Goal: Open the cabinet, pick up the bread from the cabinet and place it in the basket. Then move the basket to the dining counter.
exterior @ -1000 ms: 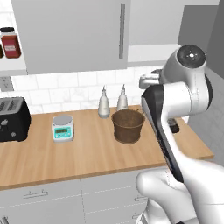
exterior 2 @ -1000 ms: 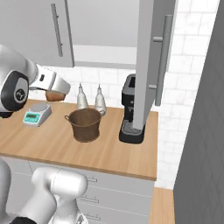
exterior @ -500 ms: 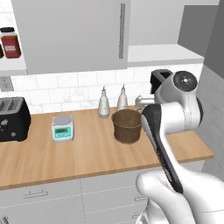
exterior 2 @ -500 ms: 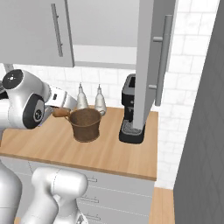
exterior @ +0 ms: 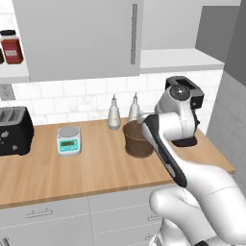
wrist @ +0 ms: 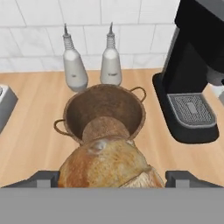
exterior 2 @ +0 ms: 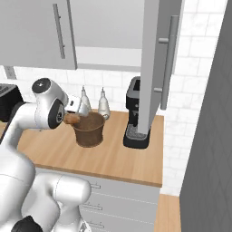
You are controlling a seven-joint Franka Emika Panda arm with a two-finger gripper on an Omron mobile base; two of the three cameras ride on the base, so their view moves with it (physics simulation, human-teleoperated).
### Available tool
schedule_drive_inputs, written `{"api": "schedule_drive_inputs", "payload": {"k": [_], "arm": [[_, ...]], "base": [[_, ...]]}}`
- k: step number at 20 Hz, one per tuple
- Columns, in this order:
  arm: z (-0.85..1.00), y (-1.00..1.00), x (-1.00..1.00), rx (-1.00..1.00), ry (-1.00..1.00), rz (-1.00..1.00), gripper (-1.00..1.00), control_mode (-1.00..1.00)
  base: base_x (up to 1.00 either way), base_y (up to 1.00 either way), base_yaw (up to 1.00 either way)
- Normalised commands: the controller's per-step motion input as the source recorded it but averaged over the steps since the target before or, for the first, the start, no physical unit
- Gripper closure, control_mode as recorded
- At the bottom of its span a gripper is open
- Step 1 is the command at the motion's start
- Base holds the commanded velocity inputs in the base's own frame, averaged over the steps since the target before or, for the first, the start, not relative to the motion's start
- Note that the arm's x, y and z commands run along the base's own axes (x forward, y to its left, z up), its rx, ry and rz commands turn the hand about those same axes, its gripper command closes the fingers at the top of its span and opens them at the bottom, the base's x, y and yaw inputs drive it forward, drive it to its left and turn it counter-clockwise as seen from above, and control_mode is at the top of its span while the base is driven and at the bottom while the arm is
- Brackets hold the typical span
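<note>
My gripper [wrist: 112,177] is shut on the bread [wrist: 109,164], a golden-brown roll that spans the gap between the two fingertips. The bread [exterior 2: 71,118] hangs just above the near left rim of the basket [exterior 2: 89,131]. In the hand view the round dark woven basket [wrist: 72,105] lies open straight below and ahead, with nothing inside it. From the left, the arm hides part of the basket [exterior: 137,141]. The cabinet [exterior 2: 156,68] has its right door swung open and its left door [exterior: 81,38] shut. The dining counter is out of view.
A black coffee machine [wrist: 197,87] stands right of the basket. Two pale bottles [wrist: 74,65] [wrist: 110,61] stand behind it at the tiled wall. Further left on the wooden counter are a small scale [exterior: 68,139] and a black toaster [exterior: 14,129].
The hand has carried the bread down and across toward the basket, from beside it to just over its rim. The basket has not moved.
</note>
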Motion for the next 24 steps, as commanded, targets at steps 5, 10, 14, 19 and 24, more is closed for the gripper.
{"api": "schedule_drive_inputs", "payload": {"k": [5, 10, 14, 19, 24], "arm": [[-0.36, 0.01, 0.90, 0.00, 0.17, 0.00, 1.00, -1.00], [-0.41, 0.00, 0.66, 0.00, 0.15, 0.00, 1.00, -1.00], [-0.48, 0.02, 0.26, 0.00, 0.09, 0.00, 1.00, -1.00], [-0.42, 0.05, 0.17, 0.00, 0.04, 0.00, 1.00, -1.00], [-0.39, 0.04, 0.17, 0.00, 0.05, 0.00, 1.00, -1.00]], "base": [[0.00, 0.00, 0.00], [0.00, 0.00, 0.00], [0.00, 0.00, 0.00], [0.00, 0.00, 0.00], [0.00, 0.00, 0.00]]}}
